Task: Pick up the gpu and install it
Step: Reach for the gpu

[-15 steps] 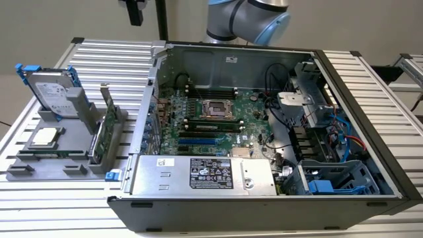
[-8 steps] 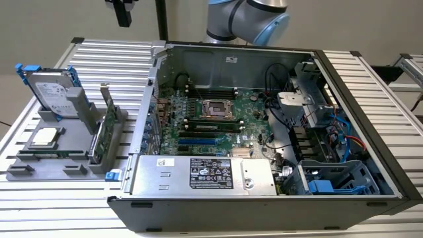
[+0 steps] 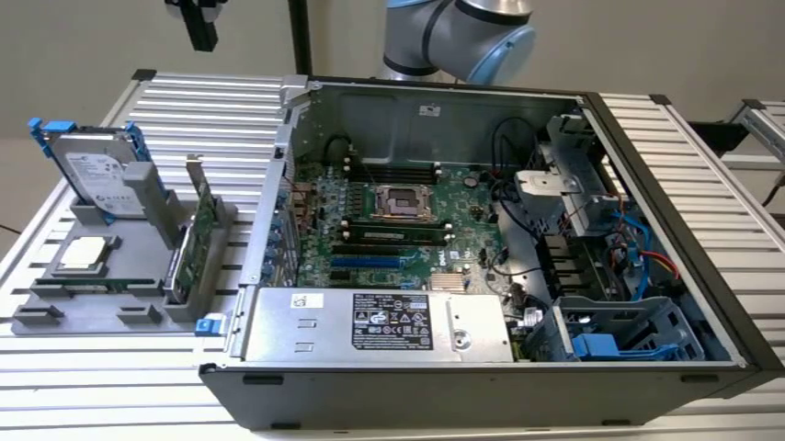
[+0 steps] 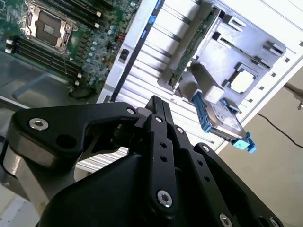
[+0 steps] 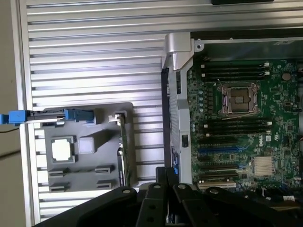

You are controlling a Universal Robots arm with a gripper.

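Backed by a plain beige wall (image 3: 73, 46), evenly lit. In front, a ribbed silver aluminium slat table (image 3: 184, 101); at its far edge a thin black upright pole (image 3: 298, 37). Past the table's edge, pale beige floor (image 5: 7, 71).

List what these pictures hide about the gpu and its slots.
- gpu: in the exterior view its lower part is sunk in the gray holder; in the first wrist view it is seen edge-on, so its faces are hidden.
- expansion slots: in the first wrist view the board beyond them is covered by the gripper; in the exterior view they are too small for detail.
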